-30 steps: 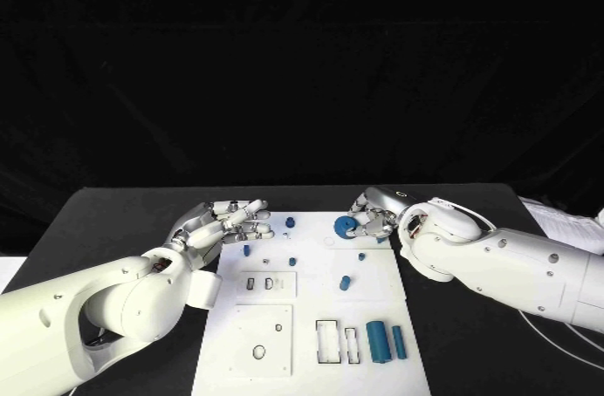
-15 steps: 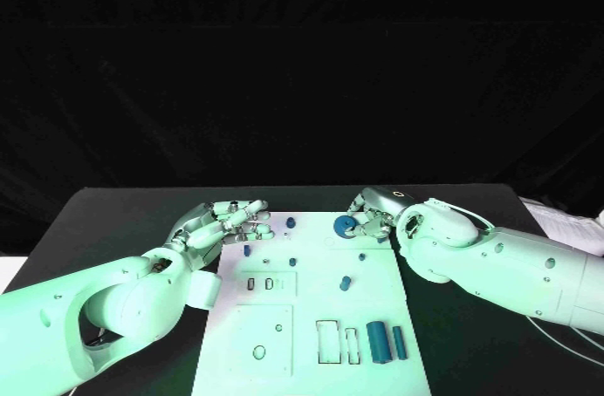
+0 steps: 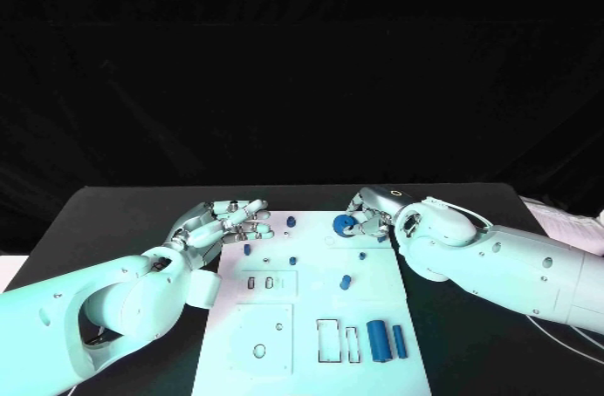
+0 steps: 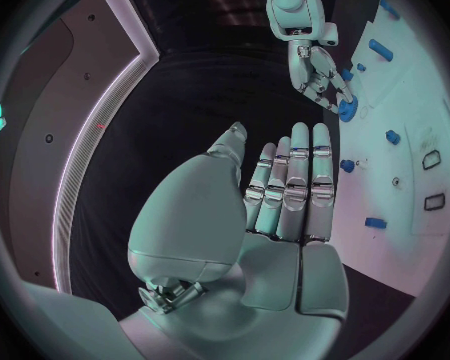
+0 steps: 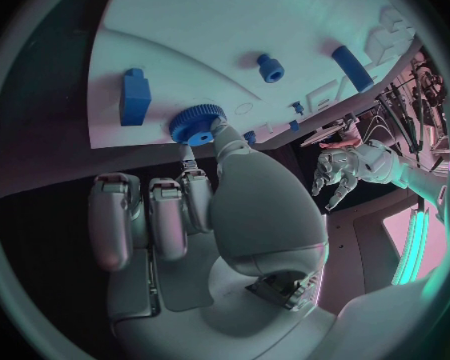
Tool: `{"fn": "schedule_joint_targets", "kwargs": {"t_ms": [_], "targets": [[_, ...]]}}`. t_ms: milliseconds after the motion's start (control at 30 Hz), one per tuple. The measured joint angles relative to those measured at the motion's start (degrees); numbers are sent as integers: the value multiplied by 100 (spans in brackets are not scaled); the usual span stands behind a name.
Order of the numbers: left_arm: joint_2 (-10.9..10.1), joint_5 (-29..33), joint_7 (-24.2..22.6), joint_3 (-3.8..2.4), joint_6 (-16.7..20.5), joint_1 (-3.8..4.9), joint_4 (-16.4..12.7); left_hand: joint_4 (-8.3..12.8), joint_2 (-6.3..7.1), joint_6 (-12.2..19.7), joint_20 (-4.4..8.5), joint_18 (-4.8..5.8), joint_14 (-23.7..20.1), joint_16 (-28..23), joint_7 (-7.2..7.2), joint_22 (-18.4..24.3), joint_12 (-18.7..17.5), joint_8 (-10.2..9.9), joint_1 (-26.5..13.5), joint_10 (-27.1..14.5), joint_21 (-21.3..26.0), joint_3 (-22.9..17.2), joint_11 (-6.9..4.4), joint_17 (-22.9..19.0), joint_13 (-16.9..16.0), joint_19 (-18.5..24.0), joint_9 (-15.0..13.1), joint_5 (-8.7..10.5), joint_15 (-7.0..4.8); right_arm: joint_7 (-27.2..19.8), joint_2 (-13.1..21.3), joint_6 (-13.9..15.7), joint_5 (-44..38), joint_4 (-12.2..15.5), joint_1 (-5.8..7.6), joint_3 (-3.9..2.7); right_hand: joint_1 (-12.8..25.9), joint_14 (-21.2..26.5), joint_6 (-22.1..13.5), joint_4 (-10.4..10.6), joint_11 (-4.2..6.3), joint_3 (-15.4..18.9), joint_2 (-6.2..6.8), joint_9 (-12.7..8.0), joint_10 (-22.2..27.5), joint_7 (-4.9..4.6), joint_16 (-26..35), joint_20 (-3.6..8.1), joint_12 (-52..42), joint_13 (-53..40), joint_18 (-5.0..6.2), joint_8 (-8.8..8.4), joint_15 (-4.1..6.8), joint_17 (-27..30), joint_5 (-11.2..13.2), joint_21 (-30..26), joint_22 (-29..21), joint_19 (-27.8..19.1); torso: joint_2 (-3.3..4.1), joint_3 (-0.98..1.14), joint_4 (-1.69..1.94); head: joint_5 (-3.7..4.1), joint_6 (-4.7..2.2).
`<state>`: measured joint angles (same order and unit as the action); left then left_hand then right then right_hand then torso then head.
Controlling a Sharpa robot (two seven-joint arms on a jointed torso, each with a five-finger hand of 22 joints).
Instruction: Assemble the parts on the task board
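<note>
The white task board (image 3: 315, 317) lies in the middle of the table. My right hand (image 3: 373, 215) pinches a blue toothed wheel (image 3: 342, 226) between thumb and fingers over the board's far right part; the wheel (image 5: 196, 124) is close to the board (image 5: 215, 24), contact unclear. My left hand (image 3: 228, 222) hovers at the board's far left edge, fingers apart, holding nothing. In the left wrist view its fingers (image 4: 290, 192) are stretched straight, and the right hand (image 4: 318, 70) holds the wheel (image 4: 345, 109).
Small blue pegs (image 3: 290, 222) (image 3: 292, 261) (image 3: 345, 282) stand across the board's far half. Two blue bars (image 3: 376, 340) (image 3: 398, 342) lie at its near right beside outlined slots (image 3: 327, 341). A blue block (image 5: 136, 96) stands near the wheel.
</note>
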<state>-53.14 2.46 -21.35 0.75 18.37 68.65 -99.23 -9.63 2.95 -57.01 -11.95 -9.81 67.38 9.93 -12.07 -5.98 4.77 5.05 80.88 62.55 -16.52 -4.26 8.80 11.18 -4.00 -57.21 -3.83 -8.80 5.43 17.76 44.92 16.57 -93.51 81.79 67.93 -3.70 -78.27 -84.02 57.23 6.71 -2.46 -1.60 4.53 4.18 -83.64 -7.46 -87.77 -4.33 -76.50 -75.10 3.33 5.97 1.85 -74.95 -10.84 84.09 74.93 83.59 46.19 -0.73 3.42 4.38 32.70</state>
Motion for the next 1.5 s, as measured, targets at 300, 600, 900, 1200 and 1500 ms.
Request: {"fn": "schedule_joint_targets", "kwargs": {"t_ms": [300, 600, 900, 1200, 1500], "targets": [[-2, 0, 17, 0, 1, 0, -1, 0, 0, 0, 0, 0, 0, 0, 0, 0, 0, 0, 0, 0, 0, 0, 0, -1, 0, 0, 0, 0, 0, -95, -24, -130, 84, -73, 16, -15, -17, 0, 122, 0, -1, -1, -18, -2, 0, 12, -6, 15, -17, 1, 0, 46, 0, 1, -113, 24, -1, 15, -1, 0, 3, -5, 16], [-2, 0, 26, 0, 2, 0, 1, 0, 0, 0, 0, 0, 0, 0, 0, -1, 0, 0, 0, 0, 0, 0, 0, 4, 0, 0, 0, 0, 0, -183, -36, -114, 150, -73, 25, -21, -167, 0, 386, -149, 83, -345, -169, -1, -42, 13, -50, 45, -139, 16, 2, 158, 63, 1, 191, 51, -1, 41, -1, 0, 2, -10, 26], [0, 0, 31, 0, 2, 0, 11, 0, 0, 0, 0, 0, 0, 0, 0, -1, 0, 0, 0, 0, 0, 0, 0, 3, 0, 0, 0, 0, 0, -197, -39, 141, 120, 51, -4, 6, -204, 0, 410, -236, 144, -617, -206, -10, -42, -1, -71, 115, -244, 18, 3, 158, 105, 2, -92, 85, -1, 30, -2, -2, 4, -5, 26], [2, 0, 34, 0, 2, 0, 17, 0, 0, 0, 0, 0, 0, 0, 0, 6, -33, 0, 0, 0, 0, 0, 0, 11, 0, 0, 0, 0, 0, -93, -56, 368, -11, 381, -2, 11, -186, 0, 410, -236, 162, -667, -225, -10, -24, -2, -71, 136, -244, 14, 12, 155, 105, 3, -126, 85, -2, 51, -4, -5, 8, -25, 2], [3, 0, 37, 0, 2, 0, 16, 0, 0, 0, 0, 0, 0, 0, 0, 5, -33, 0, 0, 0, 0, 0, 0, 10, 0, 0, 0, 0, 0, 6, -391, 460, -208, 576, 3, 14, -157, -1, 410, -237, 183, -713, -253, -11, -45, -2, -71, 136, -244, 1, 13, 111, 144, 3, -125, 85, 0, 51, -3, -10, 14, -65, -6]]}}
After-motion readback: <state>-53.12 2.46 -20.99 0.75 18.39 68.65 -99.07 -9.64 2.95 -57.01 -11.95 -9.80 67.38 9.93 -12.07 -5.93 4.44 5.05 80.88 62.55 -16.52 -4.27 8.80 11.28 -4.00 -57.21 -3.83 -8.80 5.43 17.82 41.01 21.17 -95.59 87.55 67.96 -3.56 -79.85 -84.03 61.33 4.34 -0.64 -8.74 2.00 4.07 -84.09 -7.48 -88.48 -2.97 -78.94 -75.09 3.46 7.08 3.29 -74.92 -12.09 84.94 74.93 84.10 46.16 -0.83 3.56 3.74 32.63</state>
